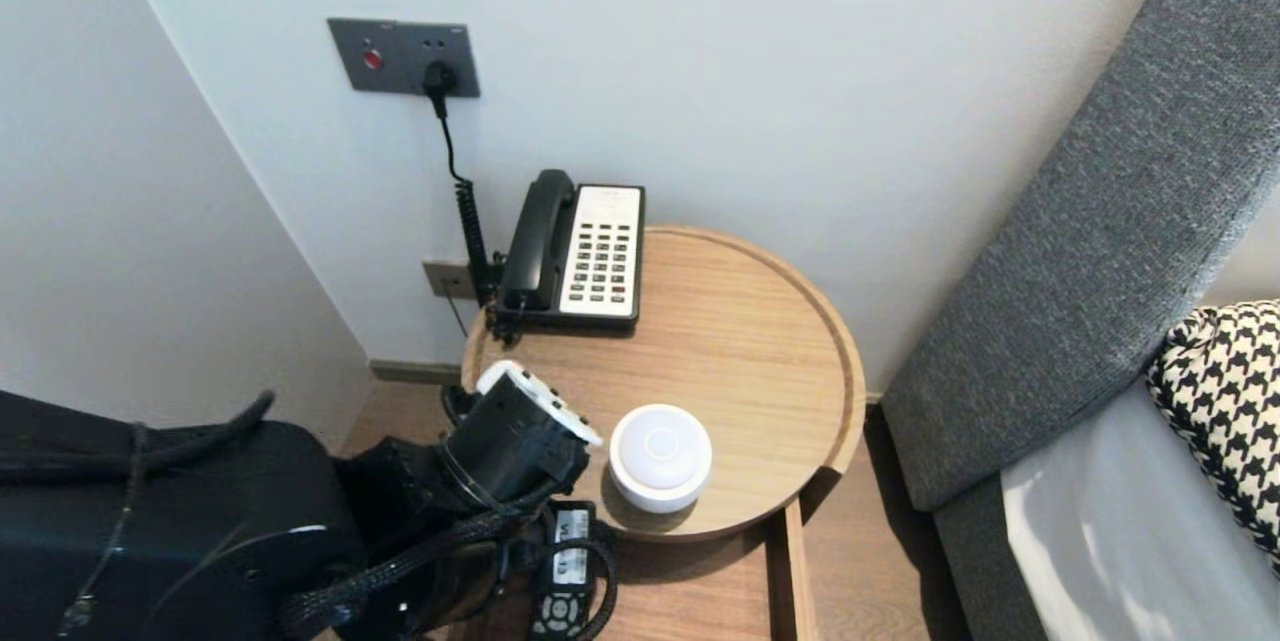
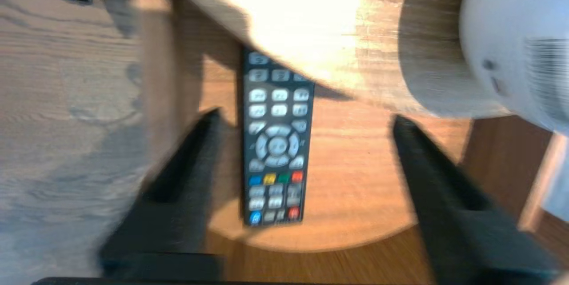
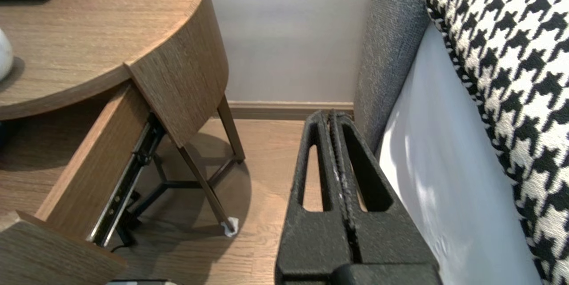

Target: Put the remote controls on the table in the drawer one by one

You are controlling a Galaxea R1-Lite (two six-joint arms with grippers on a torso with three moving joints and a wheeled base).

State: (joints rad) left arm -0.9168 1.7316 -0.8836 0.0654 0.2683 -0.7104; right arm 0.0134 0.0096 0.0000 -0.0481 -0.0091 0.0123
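A black remote control (image 2: 275,142) with grey and coloured buttons lies flat on the floor of the pulled-out wooden drawer (image 2: 355,178). Its far end is tucked under the round tabletop (image 2: 289,14). My left gripper (image 2: 306,118) hovers over the drawer, open wide and holding nothing. The remote sits below the gap, close to one finger (image 2: 186,174). In the head view my left wrist (image 1: 510,441) covers the fingers, and the remote (image 1: 563,581) shows just under it. My right gripper (image 3: 331,116) is shut and empty, parked low beside the bed.
On the round table (image 1: 760,341) stand a white puck-shaped device (image 1: 660,456) near the front edge and a black telephone (image 1: 585,251) at the back. A grey headboard (image 1: 1100,221) and a houndstooth pillow (image 1: 1225,391) lie to the right. The table's legs (image 3: 209,187) stand on wooden flooring.
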